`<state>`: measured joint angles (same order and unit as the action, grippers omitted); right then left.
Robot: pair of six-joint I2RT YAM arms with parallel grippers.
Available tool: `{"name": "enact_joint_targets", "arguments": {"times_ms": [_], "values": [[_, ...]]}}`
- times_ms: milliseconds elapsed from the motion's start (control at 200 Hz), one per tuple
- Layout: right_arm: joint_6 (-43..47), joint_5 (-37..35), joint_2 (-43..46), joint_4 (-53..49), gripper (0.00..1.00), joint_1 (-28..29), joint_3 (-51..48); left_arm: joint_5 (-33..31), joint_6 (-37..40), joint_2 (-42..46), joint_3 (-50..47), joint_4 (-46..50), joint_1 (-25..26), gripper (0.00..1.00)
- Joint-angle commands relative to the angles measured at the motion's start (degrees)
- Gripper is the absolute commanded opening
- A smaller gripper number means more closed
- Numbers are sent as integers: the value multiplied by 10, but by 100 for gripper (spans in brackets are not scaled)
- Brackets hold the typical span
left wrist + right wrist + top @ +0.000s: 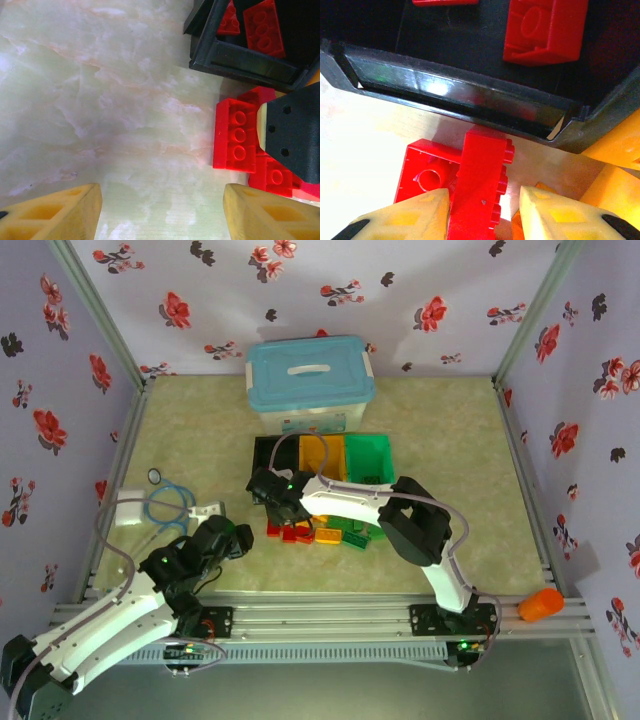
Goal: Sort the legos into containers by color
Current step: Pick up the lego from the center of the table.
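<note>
Three containers stand in a row: a black bin (268, 452), an orange-yellow bin (322, 455) and a green bin (372, 458). Red, orange-yellow and green legos (322, 533) lie in a pile in front of them. My right gripper (272, 502) (484, 192) is at the black bin's (460, 95) front wall. It is open around a red brick (480, 175) standing on edge; the left finger touches it, the right finger is a little apart from the studs. An upturned red brick (422, 170) lies beside it. My left gripper (240, 537) (161, 200) hangs open over bare table, left of red bricks (235, 135).
Red bricks (545, 30) lie inside the black bin (240, 62). A white box with a light-blue lid (310, 380) stands behind the bins. A coiled cable and a white part (165, 505) lie at the left. An orange object (542, 605) sits on the front rail.
</note>
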<state>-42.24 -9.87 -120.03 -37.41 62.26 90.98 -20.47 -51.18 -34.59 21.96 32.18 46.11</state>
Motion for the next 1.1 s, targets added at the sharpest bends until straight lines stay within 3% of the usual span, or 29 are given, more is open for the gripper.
{"name": "enact_joint_targets", "arguments": {"times_ms": [0, 335, 510, 845, 1095], "values": [[-11, -9, -32, -36, 40, -3, 3, -16, -10, -5, -4, 1, -2, 65], [-13, 2, -20, -20, 22, -3, -5, -16, -6, -5, -2, 0, -2, 65], [-9, -11, 20, -17, 18, -2, -12, -10, 17, -16, 9, -8, 1, 65], [27, -35, 72, -41, 15, -8, 48, -6, 11, -32, 8, -20, 16, 66], [61, -15, 33, -54, 15, -53, 143, -5, 1, -27, 18, -5, 34, 68]]}}
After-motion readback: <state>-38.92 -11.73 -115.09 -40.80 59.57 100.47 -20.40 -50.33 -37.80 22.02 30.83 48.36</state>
